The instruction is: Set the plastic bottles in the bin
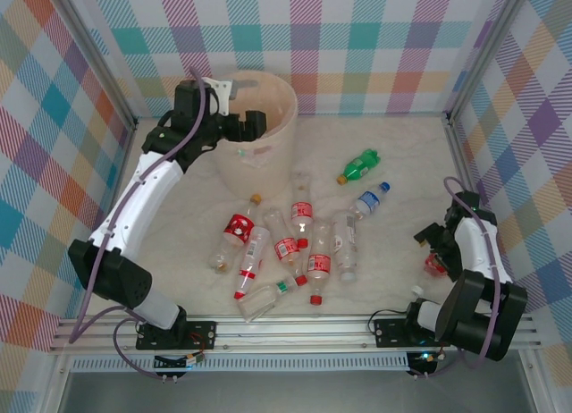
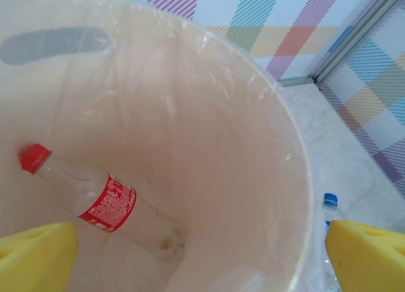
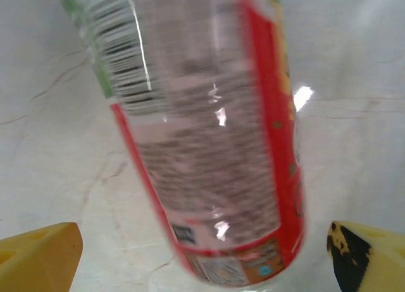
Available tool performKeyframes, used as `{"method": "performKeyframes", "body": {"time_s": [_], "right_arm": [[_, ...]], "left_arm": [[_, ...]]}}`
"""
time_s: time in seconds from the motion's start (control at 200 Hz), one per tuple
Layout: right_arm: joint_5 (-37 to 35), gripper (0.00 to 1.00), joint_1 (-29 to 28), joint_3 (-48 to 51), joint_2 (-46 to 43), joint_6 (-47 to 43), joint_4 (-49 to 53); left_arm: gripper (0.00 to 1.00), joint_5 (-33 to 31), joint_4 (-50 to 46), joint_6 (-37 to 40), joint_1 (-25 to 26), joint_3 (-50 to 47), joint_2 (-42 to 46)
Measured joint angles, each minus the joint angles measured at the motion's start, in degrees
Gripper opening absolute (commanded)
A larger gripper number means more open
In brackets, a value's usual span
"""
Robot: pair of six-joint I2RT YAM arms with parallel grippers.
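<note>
Red-capped bottle [image 2: 107, 203] lying inside the cream bin [image 1: 288, 105] at upper left, left gripper [image 1: 255, 125] above it, pads wide apart, more plastic bottles [image 1: 299, 243] clustered mid-frame on the table [image 1: 393, 145], right gripper [image 1: 435, 252] at right, fingers spread beside a red-labelled bottle [image 3: 209, 146]

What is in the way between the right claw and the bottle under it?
Nothing visible. The right gripper is open, and the red-labelled bottle sits straight between its yellow fingers, with no other thing in the gap.

a bottle [image 2: 104, 206] lies in the bin [image 1: 279, 147] — other bottles [image 1: 320, 263] before it.
</note>
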State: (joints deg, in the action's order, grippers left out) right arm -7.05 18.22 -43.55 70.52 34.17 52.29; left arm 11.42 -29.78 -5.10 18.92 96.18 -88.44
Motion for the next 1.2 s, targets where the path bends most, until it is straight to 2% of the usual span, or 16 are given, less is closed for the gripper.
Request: {"method": "performKeyframes", "body": {"time_s": [0.175, 0.31, 0.45, 0.625, 0.715, 0.95, 1.2], "right_arm": [[3.10, 0.99, -7.48, -3.63, 3.08, 0.55, -1.99], [2.12, 0.99, -10.05, -10.08, 3.89, 0.55, -0.96], [-0.22, 0.99, -8.57, -13.92, 3.69, 0.55, -0.66], [0.09, 0.99, -1.86, -12.39, 7.91, -0.17, -2.10], [1.79, 1.00, -0.11, -10.67, 11.19, -0.90, -4.94], [8.87, 0.85, -0.28, -10.34, 23.12, -3.34, -15.06], [12.37, 0.64, -0.28, -9.66, 20.02, -5.64, -18.03]], "left_arm": [[1.00, 0.00, 0.02, -0.07, -0.09, -0.07, 1.53], [1.00, -0.20, -0.20, -0.22, -0.09, -0.07, 1.64], [1.00, -1.01, -0.98, -0.22, -0.09, -0.07, 2.29], [1.00, -1.38, -3.13, -0.20, -0.09, -0.07, 4.94], [1.00, 0.98, -3.04, -0.61, -0.09, -0.42, 7.04], [1.00, 7.06, -5.38, -1.70, -0.11, -0.37, 11.85], [1.00, 11.65, -5.86, -7.04, 1.68, -4.98, 18.56]]}}
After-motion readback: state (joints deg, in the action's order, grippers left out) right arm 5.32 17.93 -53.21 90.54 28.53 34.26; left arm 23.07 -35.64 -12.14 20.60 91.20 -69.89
